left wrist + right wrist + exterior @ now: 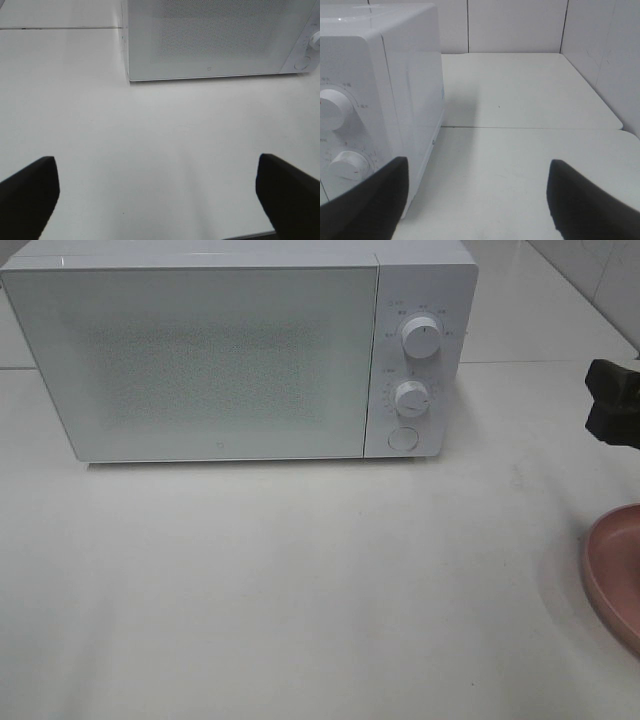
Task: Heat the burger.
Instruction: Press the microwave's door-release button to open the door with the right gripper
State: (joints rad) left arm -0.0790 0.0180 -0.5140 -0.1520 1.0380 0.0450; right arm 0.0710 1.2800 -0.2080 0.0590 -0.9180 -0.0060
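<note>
Burger out of view, only a plate [612, 575] rim at four o'clock; with the microwave [200, 360] shut and left claw [156, 172] and right claw [479, 170] both spread empty, I'd press the round button [402, 438] at the panel's six o'clock squarely.

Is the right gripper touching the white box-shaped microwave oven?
Apart. The exterior high view shows a strip of bare white table between the microwave oven and the right gripper.
</note>
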